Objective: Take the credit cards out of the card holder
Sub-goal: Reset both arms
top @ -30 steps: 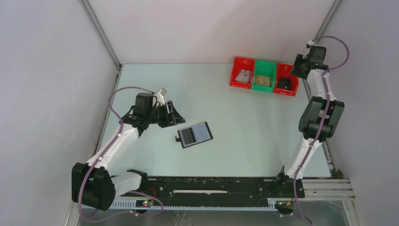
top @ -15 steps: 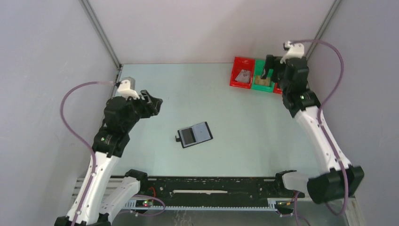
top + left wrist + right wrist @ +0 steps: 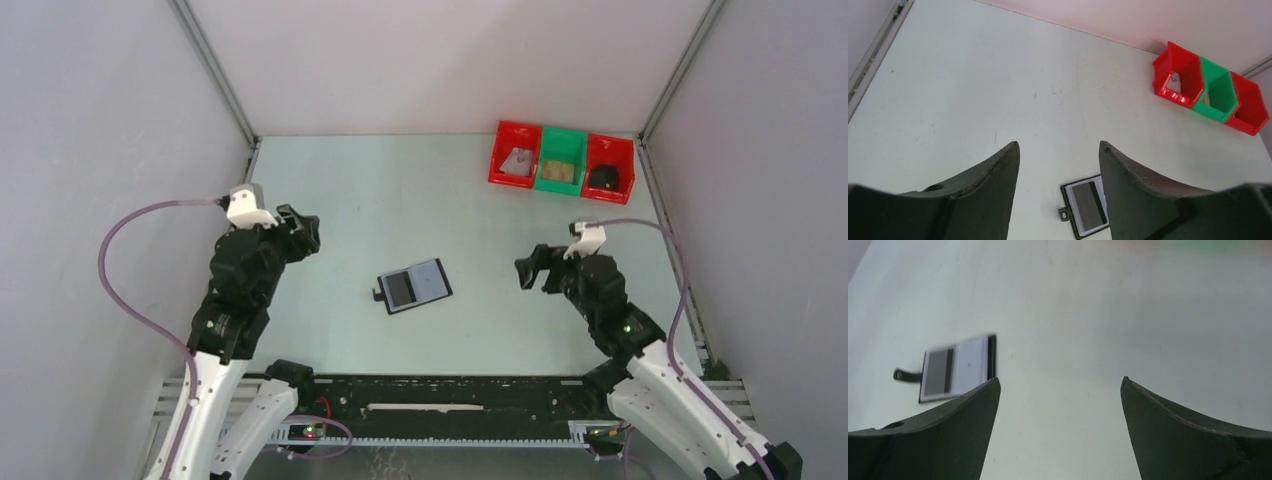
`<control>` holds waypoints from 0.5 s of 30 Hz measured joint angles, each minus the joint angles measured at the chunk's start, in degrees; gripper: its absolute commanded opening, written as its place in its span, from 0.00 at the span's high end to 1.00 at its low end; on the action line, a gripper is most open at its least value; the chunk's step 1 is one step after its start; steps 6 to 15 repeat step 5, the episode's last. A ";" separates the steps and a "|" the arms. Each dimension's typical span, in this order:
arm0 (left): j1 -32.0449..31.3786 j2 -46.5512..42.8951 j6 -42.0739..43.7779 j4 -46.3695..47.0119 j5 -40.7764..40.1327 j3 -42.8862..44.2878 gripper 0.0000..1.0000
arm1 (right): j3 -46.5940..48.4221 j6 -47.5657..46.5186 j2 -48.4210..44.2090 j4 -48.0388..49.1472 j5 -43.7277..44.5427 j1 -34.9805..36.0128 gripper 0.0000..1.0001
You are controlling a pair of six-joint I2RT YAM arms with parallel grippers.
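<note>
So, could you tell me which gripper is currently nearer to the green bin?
Right. The right gripper hovers over the table in front of the green bin; the left gripper is much farther off, toward the table's left edge.

walls (image 3: 420, 60): plain white | table (image 3: 400, 190): pale green | corner posts (image 3: 215, 75): metal

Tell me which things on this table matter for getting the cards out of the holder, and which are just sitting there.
For the job: card holder, lying open mid-table; grey striped card in it; left gripper, right gripper, both open.
Lying about: red bin, green bin, second red bin, in a row at the far right.
</note>
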 measured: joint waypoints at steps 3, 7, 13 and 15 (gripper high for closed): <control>0.00 -1.68 -0.48 0.04 -1.60 -2.10 0.37 | -6.58 2.34 -6.03 -0.17 1.20 2.51 0.00; 0.00 -1.90 -0.98 0.00 -2.05 -2.60 0.37 | -9.05 3.80 -9.20 -0.39 2.19 3.54 0.00; 0.00 -1.90 -0.98 0.00 -2.05 -2.60 0.37 | -9.05 3.80 -9.20 -0.39 2.19 3.54 0.00; 0.00 -1.90 -0.98 0.00 -2.05 -2.60 0.37 | -9.05 3.80 -9.20 -0.39 2.19 3.54 0.00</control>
